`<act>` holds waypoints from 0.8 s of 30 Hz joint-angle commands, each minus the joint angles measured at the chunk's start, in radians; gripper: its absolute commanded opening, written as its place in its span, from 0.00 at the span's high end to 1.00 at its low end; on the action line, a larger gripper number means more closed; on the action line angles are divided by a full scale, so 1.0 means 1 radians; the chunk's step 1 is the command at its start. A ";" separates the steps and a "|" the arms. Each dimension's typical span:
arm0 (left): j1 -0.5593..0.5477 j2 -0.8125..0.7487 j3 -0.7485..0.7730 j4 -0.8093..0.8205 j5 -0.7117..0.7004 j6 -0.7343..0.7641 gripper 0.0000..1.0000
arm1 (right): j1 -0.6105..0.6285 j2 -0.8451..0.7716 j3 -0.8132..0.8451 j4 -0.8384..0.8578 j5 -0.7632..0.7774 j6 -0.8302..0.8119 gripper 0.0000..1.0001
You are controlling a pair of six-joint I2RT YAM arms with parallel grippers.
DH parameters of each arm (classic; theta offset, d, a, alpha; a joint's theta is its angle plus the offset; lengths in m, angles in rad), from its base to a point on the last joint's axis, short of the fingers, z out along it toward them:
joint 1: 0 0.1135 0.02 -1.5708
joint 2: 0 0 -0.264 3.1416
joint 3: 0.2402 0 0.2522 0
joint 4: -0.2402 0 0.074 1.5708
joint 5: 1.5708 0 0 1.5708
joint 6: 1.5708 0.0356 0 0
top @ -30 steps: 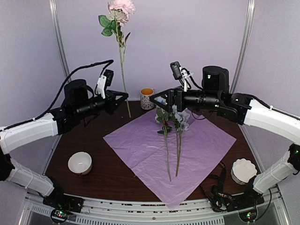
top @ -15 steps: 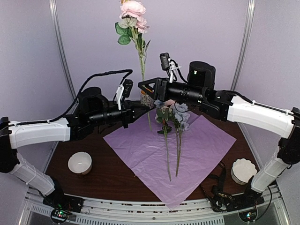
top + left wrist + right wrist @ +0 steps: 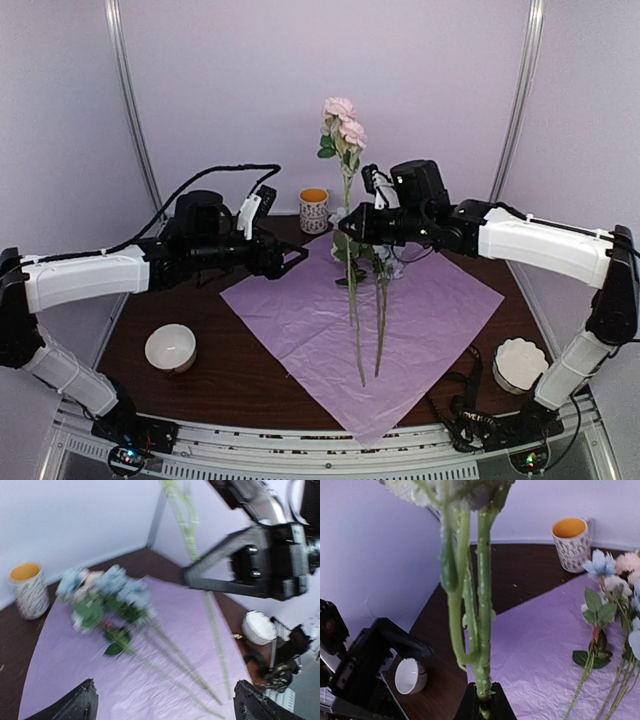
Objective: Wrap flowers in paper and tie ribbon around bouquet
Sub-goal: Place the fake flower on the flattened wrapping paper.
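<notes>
The lilac paper [image 3: 420, 300] lies flat on the table. The flowers [image 3: 372, 255] rest on it, blooms toward the back and stems toward me; they also show in the left wrist view [image 3: 107, 597]. My right gripper [image 3: 350, 226] is shut on the green stem [image 3: 482, 630] of a pink rose [image 3: 342, 122] and holds it upright above the paper. My left gripper [image 3: 292, 258] hangs open and empty just left of that stem, over the paper's left corner. A black ribbon [image 3: 470, 375] lies at the front right. No wrapped bouquet is in view.
A patterned mug [image 3: 313, 210] stands behind the paper. A white bowl [image 3: 170, 347] sits at the front left. At the front right, beside the ribbon, is a white scalloped dish [image 3: 521, 364]. Dark wooden table [image 3: 200, 310] surrounds the paper.
The left gripper let go of the rose stem and opened wide. The right gripper closed on the stem and carried the rose lower and to the right.
</notes>
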 commanded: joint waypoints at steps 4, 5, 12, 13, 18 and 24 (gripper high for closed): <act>0.193 0.228 0.139 -0.495 -0.286 -0.100 0.02 | -0.078 0.185 -0.040 -0.223 -0.028 0.148 1.00; 0.210 0.245 0.128 -0.489 -0.275 -0.110 0.02 | -0.089 0.200 -0.043 -0.227 -0.012 0.157 1.00; 0.235 0.326 0.112 -0.493 -0.297 -0.093 0.02 | -0.116 0.275 -0.017 -0.321 0.090 0.150 0.81; 0.239 0.332 0.112 -0.494 -0.298 -0.089 0.02 | -0.116 0.268 -0.015 -0.336 0.097 0.142 0.72; 0.289 0.372 0.128 -0.519 -0.279 -0.071 0.02 | -0.121 0.185 -0.017 -0.422 0.177 0.113 0.47; 0.333 0.449 0.155 -0.544 -0.244 -0.063 0.02 | -0.234 0.060 -0.156 -0.467 0.218 0.111 0.40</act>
